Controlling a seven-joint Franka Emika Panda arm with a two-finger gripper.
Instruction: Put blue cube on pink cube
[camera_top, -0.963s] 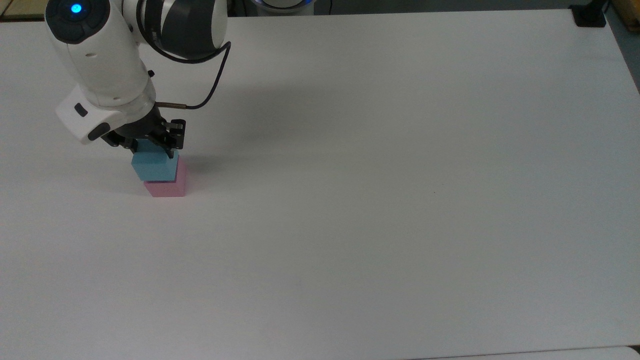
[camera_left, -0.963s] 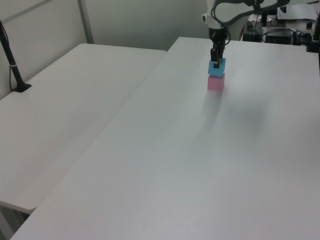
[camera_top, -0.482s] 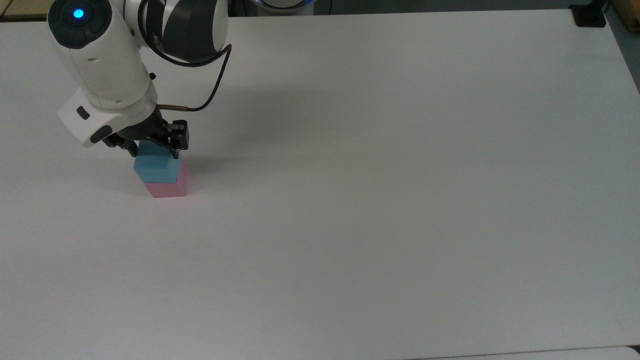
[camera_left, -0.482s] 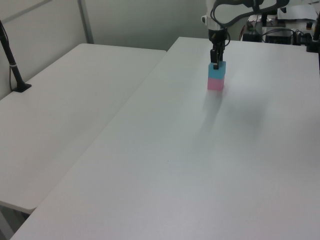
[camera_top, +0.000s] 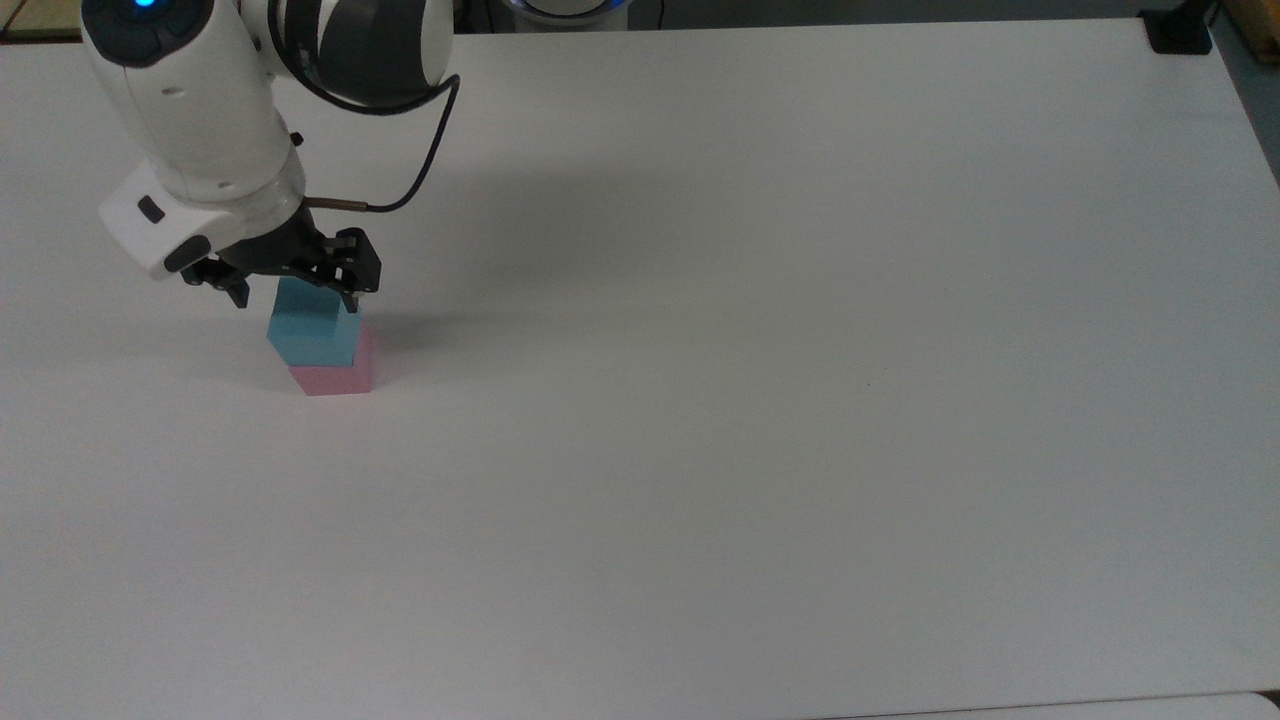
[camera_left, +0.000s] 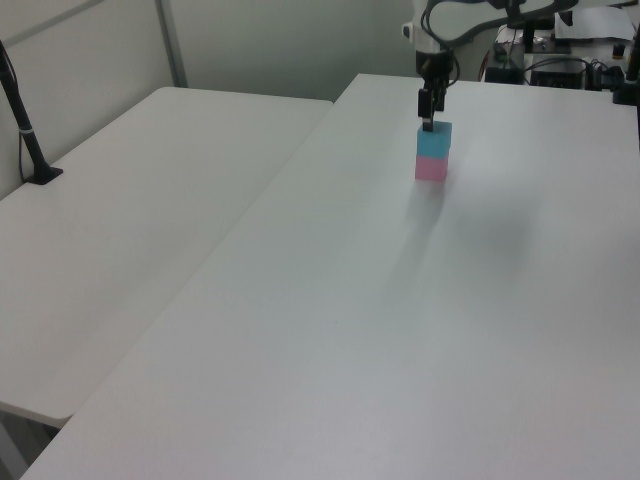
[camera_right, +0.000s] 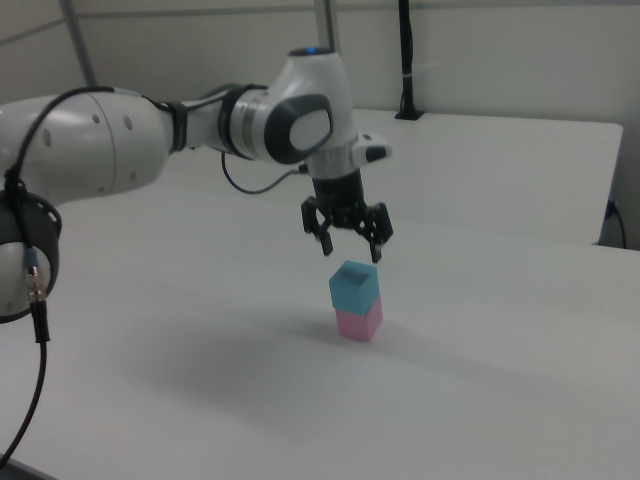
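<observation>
The blue cube sits on the pink cube, at nine o'clock of the surface in the top view. The jaws hang wide just above; a sideways drift could topple it.

hand spread wide, pointing straight down

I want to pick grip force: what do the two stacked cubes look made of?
Blue cube: matte, uniform, no glare or grain; looks like foam or painted wood, but I cannot tell which. Pink cube beneath it: same dull, plain finish, likely the same material.
</observation>
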